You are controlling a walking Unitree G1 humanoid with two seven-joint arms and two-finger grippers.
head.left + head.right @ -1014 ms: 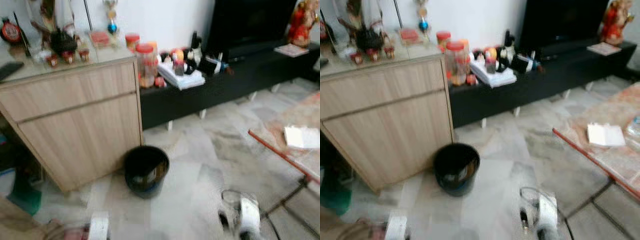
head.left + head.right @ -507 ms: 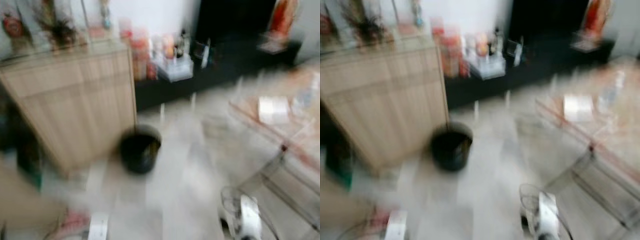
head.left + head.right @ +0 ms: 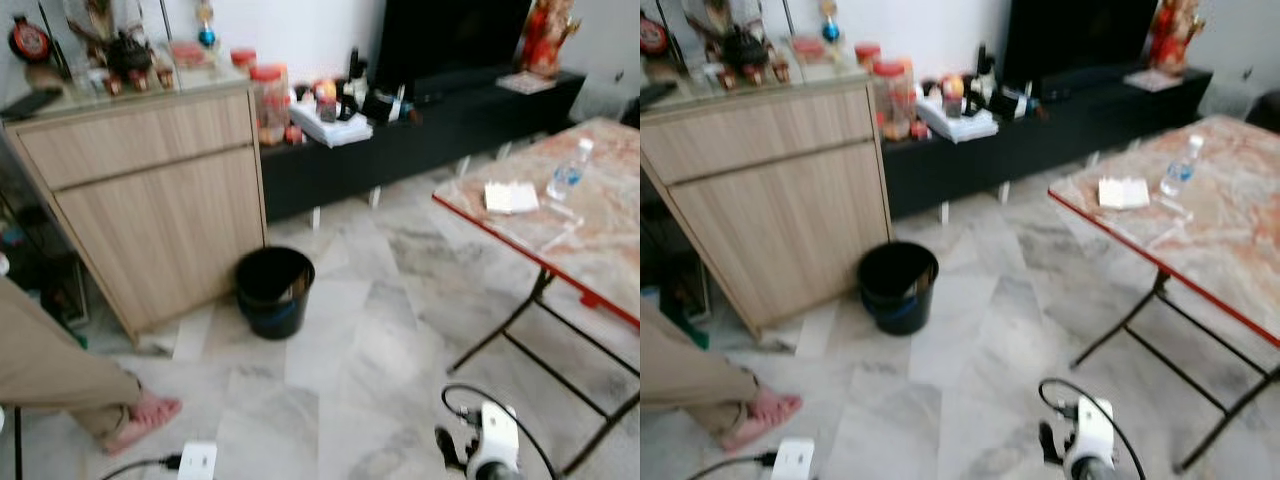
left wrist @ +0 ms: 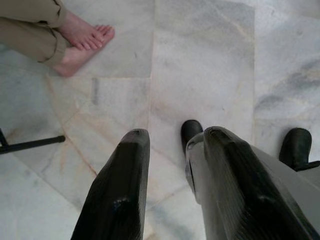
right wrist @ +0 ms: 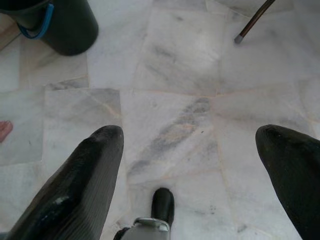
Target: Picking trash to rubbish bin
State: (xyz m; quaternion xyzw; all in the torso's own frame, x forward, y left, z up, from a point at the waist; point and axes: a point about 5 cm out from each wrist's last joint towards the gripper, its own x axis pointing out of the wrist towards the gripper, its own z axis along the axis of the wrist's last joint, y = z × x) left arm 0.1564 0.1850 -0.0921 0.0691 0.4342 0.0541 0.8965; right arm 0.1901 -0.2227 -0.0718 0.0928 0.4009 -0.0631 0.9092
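Head view swung right since a second ago: counter (image 3: 590, 240) with bottle (image 3: 566, 172) now near, bin (image 3: 273, 291) left. Both jaws released, empty; pickup next, likely.

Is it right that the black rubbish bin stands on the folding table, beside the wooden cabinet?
Not quite. The black rubbish bin stands on the marble floor, beside the wooden cabinet, as the left eye view shows. The folding table is apart from it.
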